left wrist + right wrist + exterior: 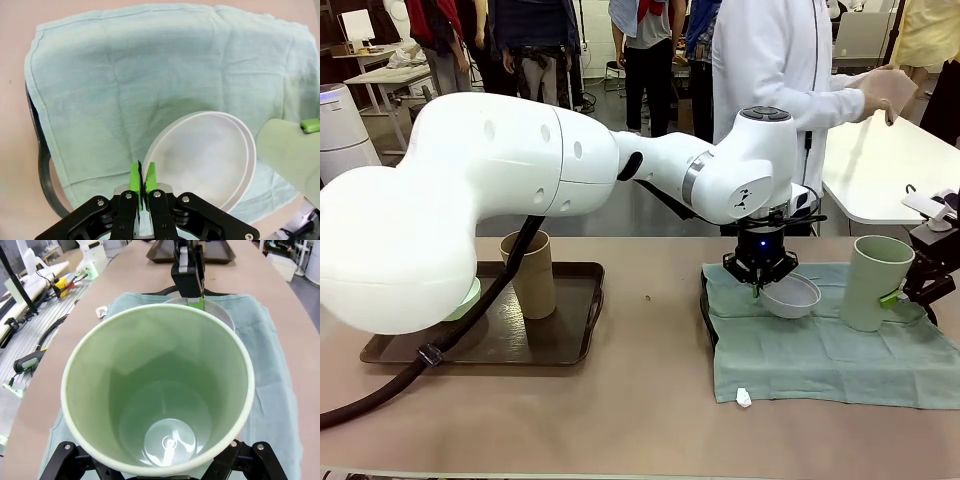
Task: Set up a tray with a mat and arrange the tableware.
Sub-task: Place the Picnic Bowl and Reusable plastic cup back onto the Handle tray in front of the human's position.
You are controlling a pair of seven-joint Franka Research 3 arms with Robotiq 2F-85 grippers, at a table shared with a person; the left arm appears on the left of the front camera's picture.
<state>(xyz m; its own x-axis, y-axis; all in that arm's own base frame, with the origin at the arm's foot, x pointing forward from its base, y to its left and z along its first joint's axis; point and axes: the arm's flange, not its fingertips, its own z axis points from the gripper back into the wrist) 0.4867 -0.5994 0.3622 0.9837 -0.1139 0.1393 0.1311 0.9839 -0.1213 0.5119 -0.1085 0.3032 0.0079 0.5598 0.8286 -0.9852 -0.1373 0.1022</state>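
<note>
**Left end effector.** My left end effector (142, 176) is closed. Its green pads (134, 179) pinch the near rim of the whitish grey bowl (202, 160). The bowl hangs tilted from this pinch, low over the mat (125, 75). I cannot tell whether its lower edge touches the cloth. The mat is a pale teal cloth that lies beneath and all around this end effector. It is draped over a dark tray (42, 170), whose rim shows past the cloth's edge.

**Right end effector.** My right end effector (902, 293) straddles the pale green cup (873, 285), with one green pad against the cup's wall. The cup is upright, with its base down at the mat and its mouth toward my wrist. I cannot tell whether the fingers clamp the cup or merely flank it. The cup is near the bowl, and a gap shows between them in the front view.

**Farther out.** Well apart from both end effectors, toward my left end of the table (640, 420), sits a second dark tray (575, 340). It carries the tan-brown cup (530, 275), which is upright, and the mint green bowl (470, 297), which is mostly hidden behind my left arm. A small white scrap (743, 397) lies at the near corner of the mat.

**Task status (judgement).**
- Done: the mat is spread on its tray.
- In progress: one bowl and one cup are at the mat, with neither clearly released.
- Left: seat and release these two pieces, then fetch the tan-brown cup and the mint green bowl from the second tray.

I judge the task to be about halfway along.
</note>
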